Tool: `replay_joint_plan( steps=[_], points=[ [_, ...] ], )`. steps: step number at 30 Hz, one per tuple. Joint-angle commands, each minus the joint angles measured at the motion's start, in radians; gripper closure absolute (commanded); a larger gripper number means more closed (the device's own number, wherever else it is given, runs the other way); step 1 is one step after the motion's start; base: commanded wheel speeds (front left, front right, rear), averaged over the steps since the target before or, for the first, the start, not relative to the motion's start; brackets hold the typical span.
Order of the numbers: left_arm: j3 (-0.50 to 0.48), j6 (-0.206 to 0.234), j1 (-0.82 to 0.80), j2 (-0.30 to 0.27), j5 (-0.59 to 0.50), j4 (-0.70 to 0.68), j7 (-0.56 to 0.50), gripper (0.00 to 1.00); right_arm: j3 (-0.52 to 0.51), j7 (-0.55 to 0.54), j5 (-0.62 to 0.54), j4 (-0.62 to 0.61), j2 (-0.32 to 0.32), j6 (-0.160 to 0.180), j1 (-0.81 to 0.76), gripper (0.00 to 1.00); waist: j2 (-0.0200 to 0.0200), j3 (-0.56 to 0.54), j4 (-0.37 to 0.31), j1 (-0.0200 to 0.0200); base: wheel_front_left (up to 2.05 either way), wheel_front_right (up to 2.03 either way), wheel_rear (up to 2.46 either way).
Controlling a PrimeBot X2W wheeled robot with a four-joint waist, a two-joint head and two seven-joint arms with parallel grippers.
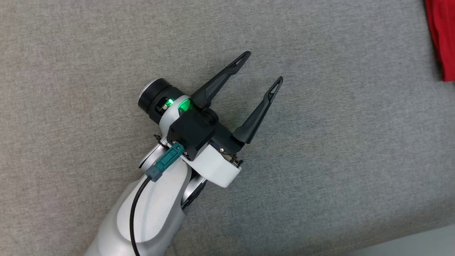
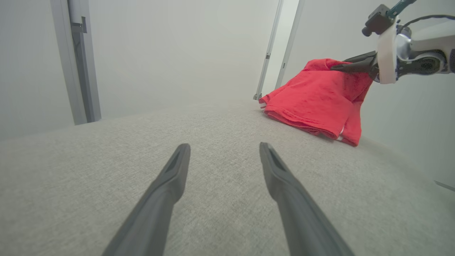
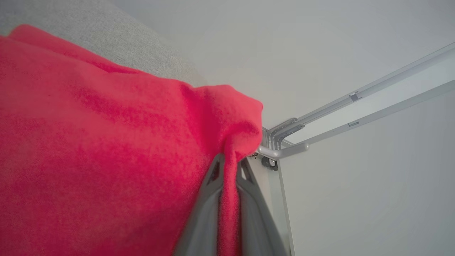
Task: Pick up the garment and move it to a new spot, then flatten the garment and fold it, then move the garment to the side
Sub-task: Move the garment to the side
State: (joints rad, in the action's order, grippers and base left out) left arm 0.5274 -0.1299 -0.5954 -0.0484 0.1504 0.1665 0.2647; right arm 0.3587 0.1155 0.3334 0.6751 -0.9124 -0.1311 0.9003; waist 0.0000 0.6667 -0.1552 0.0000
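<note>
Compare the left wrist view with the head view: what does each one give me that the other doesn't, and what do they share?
Left wrist view: the right gripper shut on a lifted fold of the garment, the rest lying on the grey surface, with metal frame posts behind. Head view: the left wrist's green light and teal connector. Shared: the open left gripper above the grey surface, and red cloth, a strip at the head view's upper right.

garment [image 2: 312, 99]: soft red cloth, matt, faintly fuzzy
work surface [image 1: 355, 160]: grey woven cloth, rough
my left gripper [image 1: 263, 66]: matt dark plastic
</note>
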Motion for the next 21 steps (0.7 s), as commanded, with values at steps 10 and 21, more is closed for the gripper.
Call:
replay_joint_plan(
  steps=[10,21],
  points=[
    [-0.014,0.000,0.005,-0.016,0.008,0.015,-0.003,0.00,0.010,0.040,-0.050,0.154,0.015,0.001,0.044,0.00,0.0000,0.022,0.047,0.0000,0.00,0.00,0.00],
    [-0.029,0.000,0.040,-0.007,0.027,0.010,-0.001,0.00,0.026,0.078,-0.060,0.197,0.046,0.001,0.109,0.00,0.0000,-0.060,0.050,0.0000,0.00,0.00,0.00]
  ],
)
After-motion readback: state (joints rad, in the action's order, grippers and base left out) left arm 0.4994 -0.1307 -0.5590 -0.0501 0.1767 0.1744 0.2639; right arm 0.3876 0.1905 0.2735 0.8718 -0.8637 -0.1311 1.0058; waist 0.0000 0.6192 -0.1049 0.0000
